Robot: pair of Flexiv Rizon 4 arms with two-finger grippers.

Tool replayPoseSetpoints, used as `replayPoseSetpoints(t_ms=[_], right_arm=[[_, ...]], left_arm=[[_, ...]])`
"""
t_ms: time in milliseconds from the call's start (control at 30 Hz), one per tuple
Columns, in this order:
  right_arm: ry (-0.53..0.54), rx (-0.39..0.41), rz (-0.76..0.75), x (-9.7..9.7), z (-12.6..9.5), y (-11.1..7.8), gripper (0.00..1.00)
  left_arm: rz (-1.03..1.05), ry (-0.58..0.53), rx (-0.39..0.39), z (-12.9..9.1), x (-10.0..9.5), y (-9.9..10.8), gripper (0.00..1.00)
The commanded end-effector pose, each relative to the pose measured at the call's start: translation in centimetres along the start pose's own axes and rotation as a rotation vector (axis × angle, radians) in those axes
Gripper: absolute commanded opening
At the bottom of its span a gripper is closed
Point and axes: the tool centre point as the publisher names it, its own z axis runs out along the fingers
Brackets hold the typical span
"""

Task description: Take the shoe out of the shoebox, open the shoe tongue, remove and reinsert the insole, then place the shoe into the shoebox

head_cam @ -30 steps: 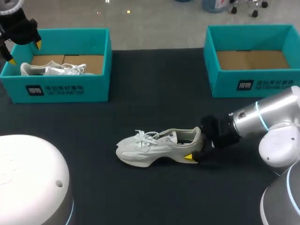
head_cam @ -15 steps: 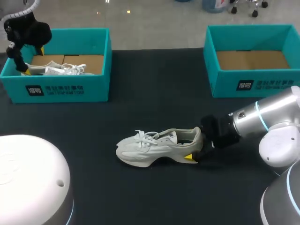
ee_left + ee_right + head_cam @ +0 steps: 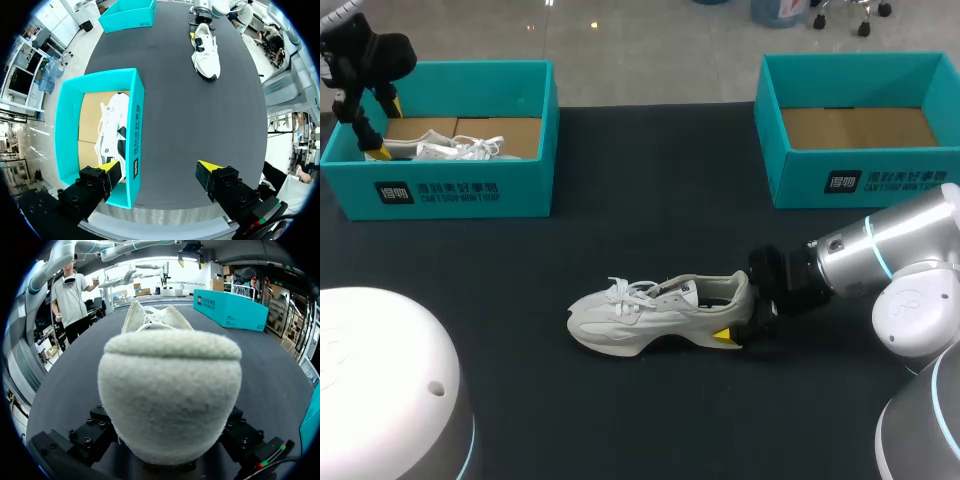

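Observation:
A pale grey sneaker [image 3: 655,312] lies on its sole on the black table, toe to the left. My right gripper [image 3: 738,314] is shut on its heel, one yellow tip showing on the near side. In the right wrist view the fuzzy heel [image 3: 170,395] fills the space between the fingers. A second white sneaker [image 3: 435,150] lies in the left teal shoebox [image 3: 460,190]. My left gripper [image 3: 385,128] hangs open over that box's left end. Its fingers [image 3: 107,168] straddle the box's near wall [image 3: 134,130], with the boxed sneaker [image 3: 114,125] ahead of them.
An empty teal shoebox [image 3: 860,180] with a cardboard floor stands at the back right. Black table [image 3: 650,200] lies bare between the two boxes and in front of the sneaker. The left box sits close to the table's left edge.
My left gripper has shifted sideways and turned over the left end of the left shoebox. The right arm and the sneaker on the table have not moved.

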Motion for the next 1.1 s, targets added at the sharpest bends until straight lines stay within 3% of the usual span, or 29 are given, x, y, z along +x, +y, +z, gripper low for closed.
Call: replayPoseSetpoints(t_ms=[33, 200, 300, 400, 433, 567, 1100], right_arm=[[-0.002, 0.002, 0.0, 0.1, 0.3, -0.1, 0.0], [-0.002, 0.002, 0.0, 0.1, 0.3, -0.1, 0.0], [-0.002, 0.002, 0.0, 0.1, 0.3, -0.1, 0.0], [-0.002, 0.002, 0.0, 0.1, 0.3, -0.1, 0.0], [-0.002, 0.002, 0.0, 0.1, 0.3, -0.1, 0.0], [-0.002, 0.002, 0.0, 0.1, 0.3, -0.1, 0.0], [-0.002, 0.002, 0.0, 0.1, 0.3, -0.1, 0.0]], left_arm=[[0.002, 0.003, -0.003, 0.0, -0.1, 0.0, 1.0], [0.002, 0.003, -0.003, 0.0, -0.1, 0.0, 1.0], [-0.198, -0.051, -0.069, 0.4, 1.1, -0.9, 1.0], [-0.421, -0.039, -0.014, 0.1, 1.8, -1.5, 1.0], [-0.516, -0.059, 0.068, -0.3, 2.0, -1.5, 1.0], [-0.711, -0.071, 0.158, -1.0, 2.7, -2.0, 1.0], [-0.725, -0.044, 0.174, -0.9, 2.8, -2.3, 1.0]])
